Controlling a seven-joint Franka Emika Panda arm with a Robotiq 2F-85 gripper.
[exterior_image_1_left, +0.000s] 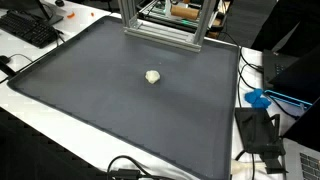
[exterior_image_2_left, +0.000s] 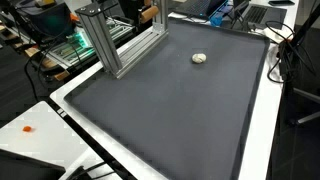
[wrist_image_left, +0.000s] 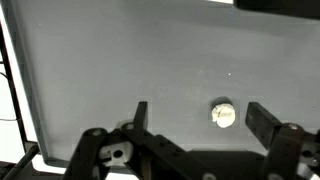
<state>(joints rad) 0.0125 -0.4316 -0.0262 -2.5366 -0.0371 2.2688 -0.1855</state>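
A small cream-white lumpy object (wrist_image_left: 222, 114) lies on the dark grey mat (wrist_image_left: 120, 60). In the wrist view my gripper (wrist_image_left: 200, 118) is open, well above the mat, and the object shows between the two fingers, nearer the right one. Nothing is held. The object also shows in both exterior views, near the mat's middle (exterior_image_1_left: 152, 76) and toward its far side (exterior_image_2_left: 200, 58). The arm and gripper do not show in either exterior view.
A metal frame of aluminium bars stands at the mat's edge (exterior_image_1_left: 165, 25) (exterior_image_2_left: 115, 40). A keyboard (exterior_image_1_left: 28, 27) lies on the white table beside the mat. Cables and a blue object (exterior_image_1_left: 258, 98) lie beside the mat. Black cables (wrist_image_left: 10, 90) run along the mat's edge.
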